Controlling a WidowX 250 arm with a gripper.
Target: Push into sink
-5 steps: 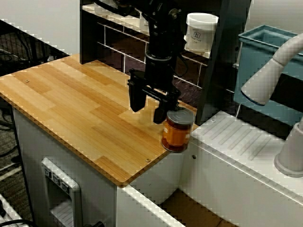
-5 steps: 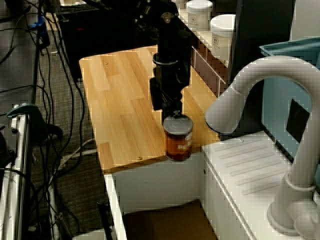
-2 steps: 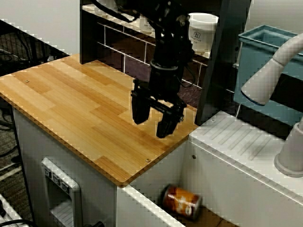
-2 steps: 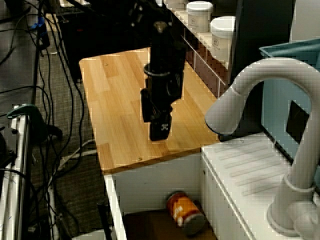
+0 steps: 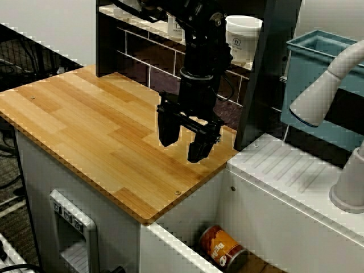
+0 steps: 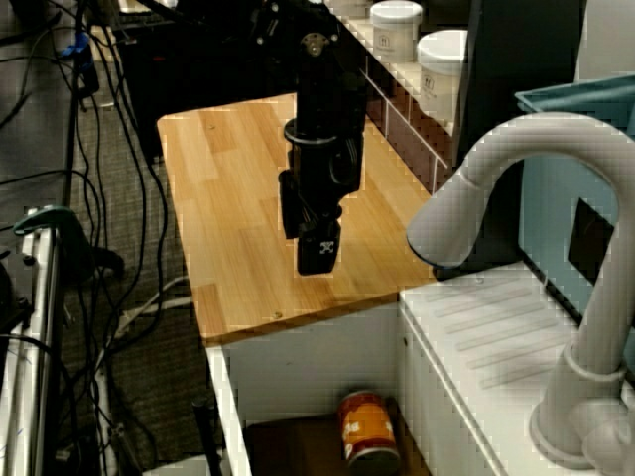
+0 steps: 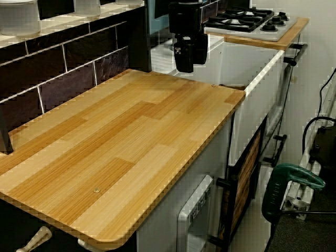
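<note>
The orange jar [image 5: 223, 249] lies on its side on the sink [image 6: 288, 377] floor, looking rigid, smooth and apt to roll, best gripped across its body, while the gripper [image 5: 183, 136] hangs empty, jaws apart, above the table [image 5: 85, 125].

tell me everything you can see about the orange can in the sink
The can is a small cylinder with an orange label bearing pale markings and a dark metal-looking end. It lies on its side on the brown floor of the sink, beside the white wall below the wooden counter. Nothing grips it: the gripper hangs open above the counter, well clear. The side view shows it the same way.
</note>
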